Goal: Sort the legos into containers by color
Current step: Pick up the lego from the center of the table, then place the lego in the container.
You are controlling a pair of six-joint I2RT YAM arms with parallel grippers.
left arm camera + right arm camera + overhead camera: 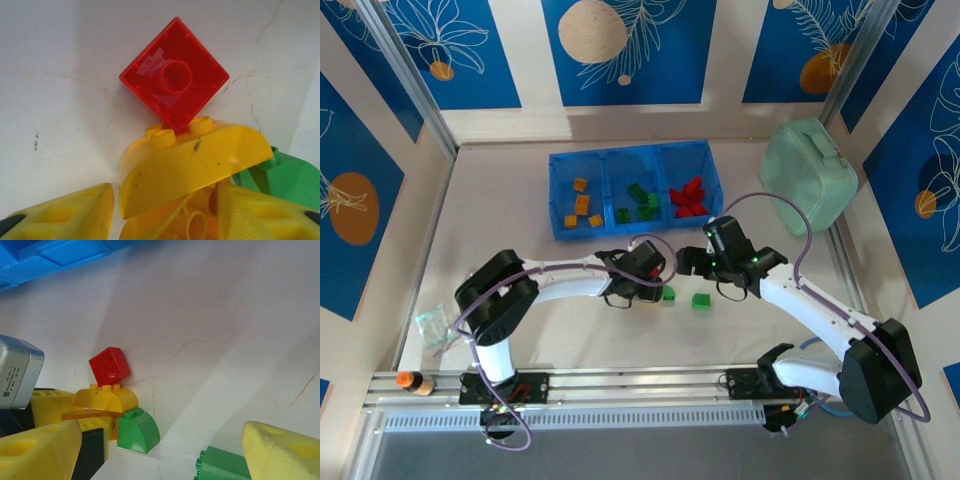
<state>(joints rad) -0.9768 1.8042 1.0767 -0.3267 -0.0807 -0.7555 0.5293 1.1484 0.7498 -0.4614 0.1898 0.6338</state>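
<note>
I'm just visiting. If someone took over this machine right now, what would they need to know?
Left gripper: fingers flank yellow brick; grip unclear.
Right gripper: open, empty.
Done: tray holds orange bricks left, green bricks middle, red bricks right.
Left on table: yellow brick, loose red brick, two loose green bricks.

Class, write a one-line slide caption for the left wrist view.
Left pincer straddling a yellow curved brick, with a red brick showing its underside beyond and a green brick alongside.
</note>
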